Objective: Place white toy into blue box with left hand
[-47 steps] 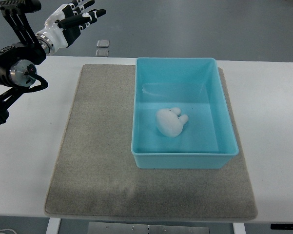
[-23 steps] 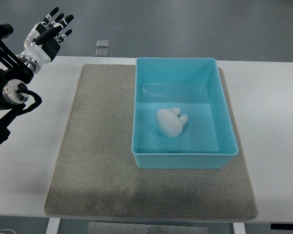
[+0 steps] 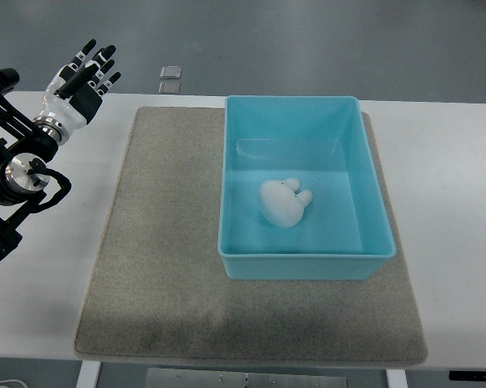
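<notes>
the white toy [image 3: 284, 202] lies on the floor of the blue box [image 3: 370, 234], near its middle. the left hand [image 3: 79, 78], fingers spread and empty, hovers well apart. the toy looks soft and light; its rounded body seems the best hold.

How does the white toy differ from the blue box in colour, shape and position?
The white toy is white and rounded with small lobes; the blue box is turquoise, rectangular and open-topped. The toy is far smaller and lies inside the box, on its floor; the box stands on the grey mat. Neither touches the left hand.
</notes>
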Tool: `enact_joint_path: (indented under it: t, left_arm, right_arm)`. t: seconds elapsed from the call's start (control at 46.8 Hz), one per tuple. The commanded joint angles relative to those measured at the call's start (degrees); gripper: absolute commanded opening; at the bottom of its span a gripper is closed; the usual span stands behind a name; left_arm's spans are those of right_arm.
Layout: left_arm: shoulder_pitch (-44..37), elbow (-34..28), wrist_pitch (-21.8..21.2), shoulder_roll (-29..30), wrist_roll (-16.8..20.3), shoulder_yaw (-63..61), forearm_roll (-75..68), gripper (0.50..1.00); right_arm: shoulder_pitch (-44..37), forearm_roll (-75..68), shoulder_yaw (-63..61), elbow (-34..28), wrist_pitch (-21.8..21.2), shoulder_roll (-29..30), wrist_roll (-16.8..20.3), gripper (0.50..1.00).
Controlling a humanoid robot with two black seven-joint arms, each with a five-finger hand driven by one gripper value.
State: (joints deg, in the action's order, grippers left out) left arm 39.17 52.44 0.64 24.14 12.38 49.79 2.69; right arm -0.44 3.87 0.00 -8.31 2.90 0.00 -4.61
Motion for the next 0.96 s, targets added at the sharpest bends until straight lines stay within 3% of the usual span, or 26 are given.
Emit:
enact_joint_path:
  t: [0.0,0.128,0.94]
  left_arm:
    - [-0.68,-0.41,0.94,-0.15,-0.08,1.18,0.03,0.994]
    - [-1.56,-0.50,2.70,-0.15,-0.08,1.27,-0.06,0.994]
    - [-2.08,-0.41,2.96,-0.33,-0.08,1.19,-0.50,0.994]
  right_arm:
    - [0.00,0.00,0.00,-0.03,0.00,0.00,-0.04,0.936]
    - [-0.09,-0.09,-0.09,-0.21,-0.44,0.00,-0.04,0.936]
    - [0.00,0.17,-0.18,-0.83,-0.53,0.00,0.04,0.936]
